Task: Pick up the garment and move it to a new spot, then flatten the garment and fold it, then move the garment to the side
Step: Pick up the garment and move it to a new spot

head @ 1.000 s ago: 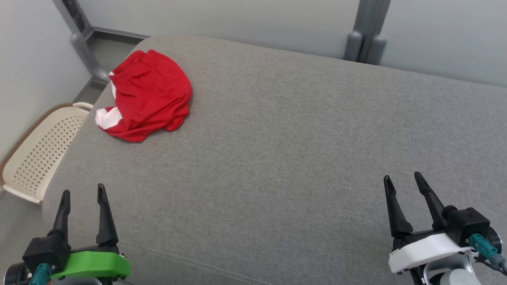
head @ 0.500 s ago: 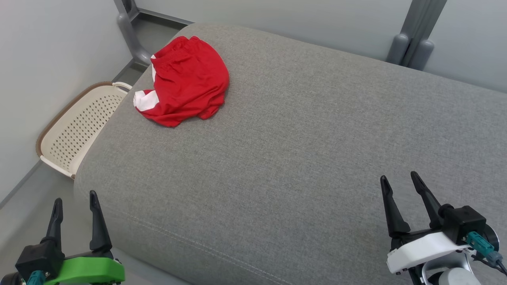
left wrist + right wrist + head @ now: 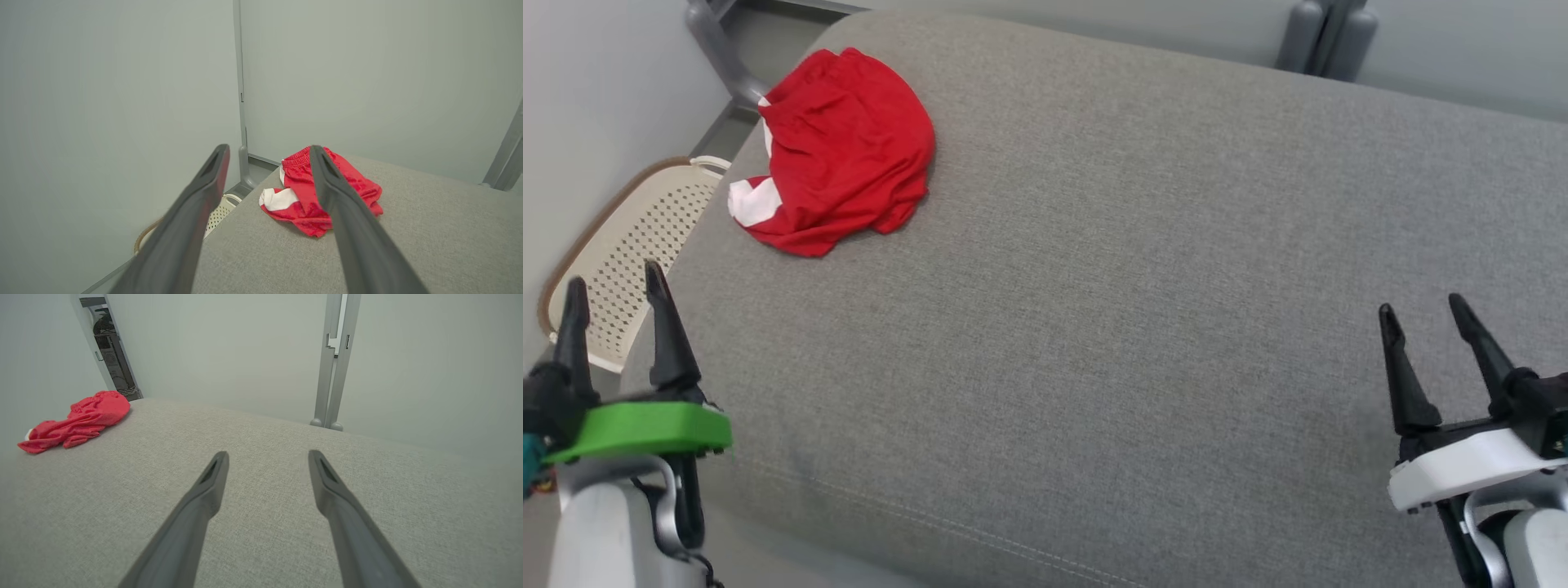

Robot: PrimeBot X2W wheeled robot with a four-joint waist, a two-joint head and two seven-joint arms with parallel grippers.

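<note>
The head camera has swung and both grippers have moved. The crumpled red garment (image 3: pixel 841 151) lies at the grey cushion's (image 3: pixel 1135 286) far-left corner, well ahead of the left gripper (image 3: pixel 614 274), jaws apart and empty. It is far across from the right gripper (image 3: pixel 1419 304), likewise spread.

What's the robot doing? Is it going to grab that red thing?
The robot is about to tidy some clothing. The red garment lies crumpled near the far left corner of the grey cushion, and nothing touches it. The left gripper and the right gripper are both open and empty at the near side, far apart. The left one is nearer the garment. A pale basket sits on the floor beside the cushion. No picking up or folding is done yet.
</note>
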